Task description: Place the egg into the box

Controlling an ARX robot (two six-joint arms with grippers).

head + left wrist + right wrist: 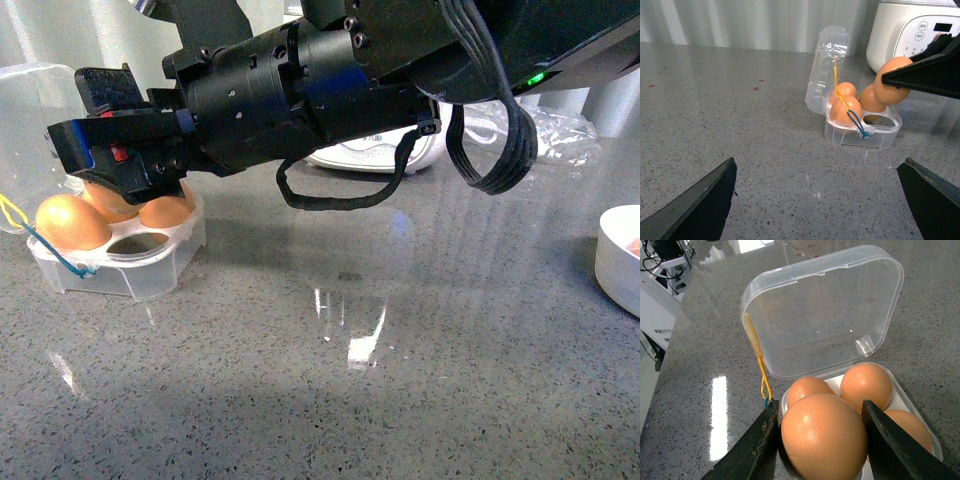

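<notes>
The egg (822, 440), smooth and orange-brown, sits between the two black fingers of my right gripper (820, 409), which is shut on it. It hangs just above the box (790, 405), a clear plastic case whose hinged lid (825, 310) stands open. Three other brown eggs lie in the box's hollows. One hollow (135, 242) at the front is empty. In the left wrist view the egg (895, 75) is held higher than the box (860, 135). My left gripper (820, 200) is open over bare counter, well short of the box. A yellow and blue elastic loop (840, 97) hangs over the case.
A white rice cooker (912, 35) stands behind the box. A white bowl (620, 258) sits at the right edge of the grey speckled counter (350, 400). Crumpled clear plastic (560, 130) lies at the back right. The right arm's black body (300, 90) crosses above the counter.
</notes>
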